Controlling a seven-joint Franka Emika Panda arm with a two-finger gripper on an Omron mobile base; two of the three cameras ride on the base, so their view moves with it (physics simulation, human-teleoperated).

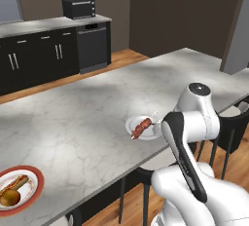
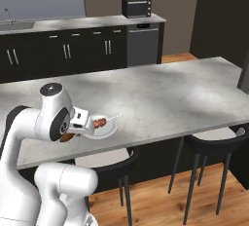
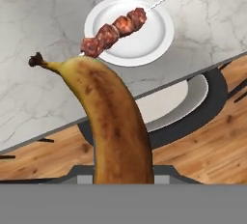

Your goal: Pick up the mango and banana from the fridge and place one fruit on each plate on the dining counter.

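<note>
My gripper [image 2: 72,133] is shut on the banana [image 3: 113,121], a brown-spotted yellow-orange fruit that rises from the bottom of the hand view with its stem up and left. It hangs at the near edge of the dining counter [image 1: 87,108], just short of the small white plate [image 3: 144,39]. That plate holds a meat skewer [image 3: 113,31]. My fingers show on either side of the banana's base. The red-rimmed plate [image 1: 34,175] lies at the counter's near left corner with the mango [image 1: 9,198] and a hot dog [image 1: 14,183] on it.
Black stools [image 2: 214,144] stand under the counter's near edge, one right below my hand [image 3: 193,97]. Across the wooden floor run dark wall cabinets with a dishwasher [image 1: 92,45], a toaster oven [image 1: 78,8] and a sink [image 2: 14,24].
</note>
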